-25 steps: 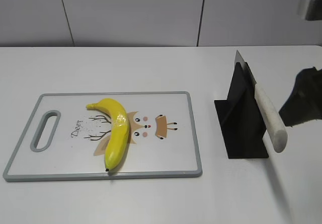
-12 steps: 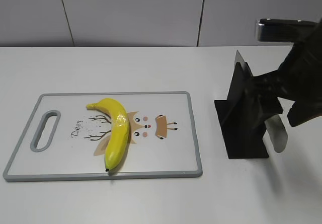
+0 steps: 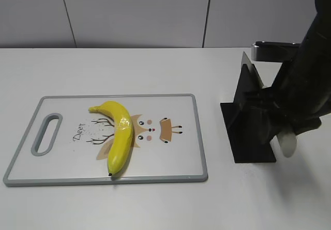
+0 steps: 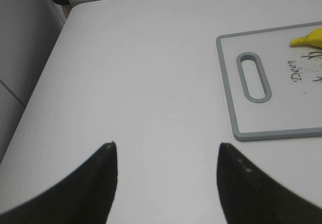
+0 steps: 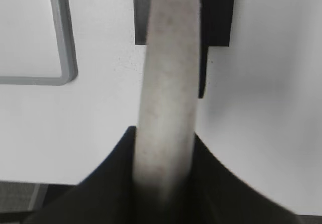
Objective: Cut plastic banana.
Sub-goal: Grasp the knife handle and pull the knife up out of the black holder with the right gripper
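Note:
The plastic banana [image 3: 120, 134] lies on the white cutting board [image 3: 62, 160], curved, its stem end toward the far side. Its tip also shows in the left wrist view [image 4: 309, 38]. A knife with a white handle [image 3: 287, 144] rests slanted in a black stand [image 3: 248, 137], with its blade tip [image 3: 246, 60] pointing up. My right gripper [image 3: 279, 126] has come down over the handle. In the right wrist view the gripper [image 5: 163, 132] presses both sides of the handle [image 5: 168, 58]. My left gripper [image 4: 166, 145] is open and empty over bare table, left of the board [image 4: 229, 83].
The board has a grey rim and a handle slot [image 3: 46, 133] at its left end. The stand's base [image 5: 219, 12] and the board's corner [image 5: 68, 58] show in the right wrist view. The table's near edge lies just behind the right gripper.
My right arm has swung in from the right edge and come down over the knife handle, with its fingers now on both sides of it. The banana, board and knife have not moved.

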### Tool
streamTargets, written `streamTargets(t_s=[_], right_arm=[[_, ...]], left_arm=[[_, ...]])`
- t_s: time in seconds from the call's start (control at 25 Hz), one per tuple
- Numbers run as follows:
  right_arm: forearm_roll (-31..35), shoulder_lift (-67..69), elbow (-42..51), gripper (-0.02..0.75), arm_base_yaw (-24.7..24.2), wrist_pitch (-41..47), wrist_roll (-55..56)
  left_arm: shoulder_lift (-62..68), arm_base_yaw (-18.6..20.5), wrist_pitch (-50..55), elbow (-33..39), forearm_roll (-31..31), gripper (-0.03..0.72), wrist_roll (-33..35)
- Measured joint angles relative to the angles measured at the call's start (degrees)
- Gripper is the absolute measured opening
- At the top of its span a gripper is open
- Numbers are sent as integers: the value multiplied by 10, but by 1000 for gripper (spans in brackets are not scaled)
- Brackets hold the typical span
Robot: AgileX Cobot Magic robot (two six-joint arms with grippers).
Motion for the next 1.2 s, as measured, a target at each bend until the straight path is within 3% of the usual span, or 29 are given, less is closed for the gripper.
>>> streamTargets(t_s=[0.4, 0.92, 1.08, 1.2], right_arm=[[-4, -3, -10, 163, 0, 5, 1], [-15, -52, -111, 163, 0, 80, -1], [-18, -54, -158, 163, 0, 92, -62], [-12, -54, -185, 163, 0, 92, -180]], left_arm=[[0, 0, 0, 0, 0, 574, 0], [0, 0, 0, 0, 0, 574, 0], [0, 0, -1, 0, -1, 574, 0], [16, 0, -3, -1, -6, 574, 2]])
